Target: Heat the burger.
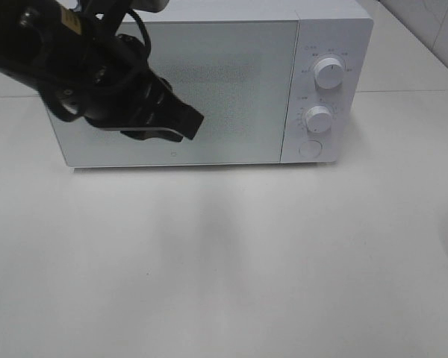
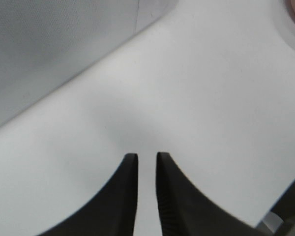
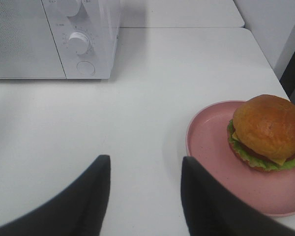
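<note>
The burger point(image 3: 267, 132) sits untouched on its pink plate point(image 3: 211, 142) on the white desk point(image 3: 152, 98), well apart from the microwave point(image 1: 209, 82), whose door looks closed, so by my reading the heating has hardly begun. The right tool point(image 3: 142, 196) hangs parted and empty near the plate; the left tool point(image 2: 146, 196), by the microwave door, grips nothing, its jaws a narrow slit apart. The high view misses burger and right arm, and the microwave's inside is hidden

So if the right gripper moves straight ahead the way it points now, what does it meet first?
Probably nothing soon: the right gripper faces bare table. The microwave stands off to one side, the pink plate with the burger to the other. Depth is uncertain.
</note>
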